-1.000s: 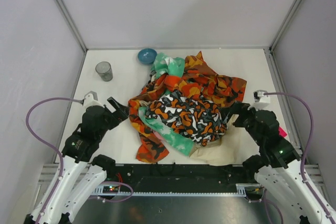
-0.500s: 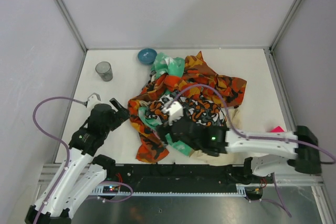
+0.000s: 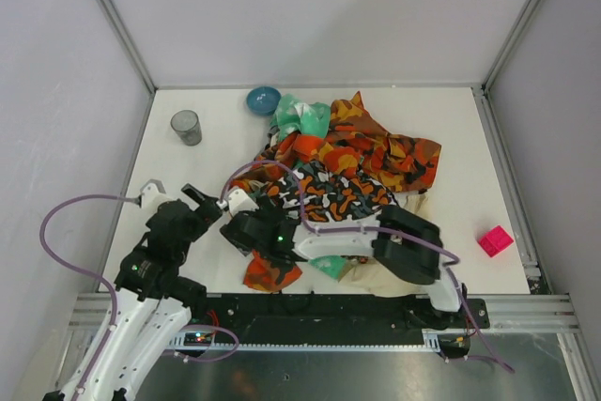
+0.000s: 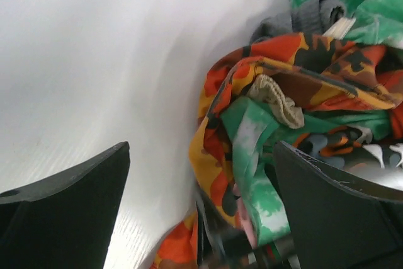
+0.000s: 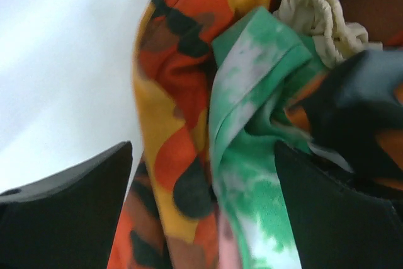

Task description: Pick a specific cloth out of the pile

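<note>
Right gripper (image 5: pixel 201 149) swung over to the pile's (image 3: pixel 376 152) near-left edge, jaws spread beside the equally spread left gripper (image 4: pixel 201 149); the cloth (image 4: pixel 301 18) peeks grey at the pile's far-left side, ungrasped.

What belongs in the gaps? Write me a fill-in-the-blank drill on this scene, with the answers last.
1. The bowl beyond the pile is ___.
2. The small block to the right of the pile is ___.
3. The left gripper and the right gripper both have their jaws ___.
Missing words: blue; pink; open.
</note>
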Tool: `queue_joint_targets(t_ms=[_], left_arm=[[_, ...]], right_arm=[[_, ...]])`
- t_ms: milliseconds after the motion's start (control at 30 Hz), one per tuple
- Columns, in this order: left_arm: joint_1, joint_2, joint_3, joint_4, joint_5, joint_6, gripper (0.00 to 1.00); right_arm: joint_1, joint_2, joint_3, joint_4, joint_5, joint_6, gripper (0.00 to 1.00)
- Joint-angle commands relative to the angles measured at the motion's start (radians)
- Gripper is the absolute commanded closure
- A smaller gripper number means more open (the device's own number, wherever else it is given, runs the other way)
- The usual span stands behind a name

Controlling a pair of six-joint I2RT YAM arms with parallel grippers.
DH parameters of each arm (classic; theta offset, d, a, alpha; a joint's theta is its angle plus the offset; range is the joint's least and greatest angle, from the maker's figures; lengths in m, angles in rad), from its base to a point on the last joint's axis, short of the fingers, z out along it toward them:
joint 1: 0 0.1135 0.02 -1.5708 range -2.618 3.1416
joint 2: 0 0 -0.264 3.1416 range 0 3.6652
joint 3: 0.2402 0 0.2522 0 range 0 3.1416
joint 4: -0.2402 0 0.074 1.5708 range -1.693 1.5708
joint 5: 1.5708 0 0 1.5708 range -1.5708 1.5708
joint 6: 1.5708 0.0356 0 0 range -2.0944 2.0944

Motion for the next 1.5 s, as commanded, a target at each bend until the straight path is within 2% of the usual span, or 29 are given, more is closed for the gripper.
queue_joint_targets(t_ms=[0,167,267,333,433,500,567,800,933,1067,1200,1333,1467], left_arm=[[0.000,-0.004,-0.007,0.011,-0.040,-0.027,0.00],[0.000,0.009,-0.005,0.008,-0.045,-0.027,0.00],[0.000,0.002,-0.005,0.006,-0.053,-0.029,0.00],[0.000,-0.005,-0.005,0.005,-0.055,-0.031,0.00],[-0.001,-0.016,-0.004,0.002,-0.057,-0.032,0.00],[0.000,-0.024,-0.004,0.000,-0.060,-0.034,0.00],[0.000,-0.031,-0.003,-0.001,-0.061,-0.034,0.00],[0.000,-0.042,0.004,-0.003,-0.052,-0.029,0.00],[0.000,-0.050,0.009,-0.002,-0.048,-0.026,0.00],[0.000,-0.054,0.011,-0.003,-0.048,-0.025,0.00],[0.000,-0.050,0.015,-0.002,-0.050,-0.025,0.00],[-0.001,-0.033,0.026,-0.003,-0.046,-0.023,0.00],[0.000,0.005,0.038,0.000,-0.036,-0.021,0.00]], right_arm=[[-0.039,0.174,0.179,-0.191,0.024,0.000,0.01],[-0.063,0.303,0.263,-0.320,0.116,0.044,0.01],[-0.094,0.316,0.251,-0.361,0.100,0.099,0.05],[-0.115,0.309,0.233,-0.374,0.071,0.128,0.17],[-0.137,0.276,0.196,-0.389,0.104,0.157,0.64],[-0.148,0.249,0.189,-0.415,0.141,0.167,0.88],[-0.159,0.202,0.183,-0.421,0.169,0.157,0.97],[-0.181,-0.082,0.168,-0.281,0.249,-0.072,1.00],[-0.242,-0.242,0.145,-0.202,0.299,-0.168,1.00],[-0.379,-0.364,0.081,-0.237,0.248,-0.141,1.00],[-0.615,-0.446,-0.023,-0.298,0.131,-0.053,1.00],[-0.810,-0.456,-0.131,-0.310,-0.002,0.018,1.00],[-0.944,-0.409,-0.232,-0.273,-0.104,0.050,1.00]])
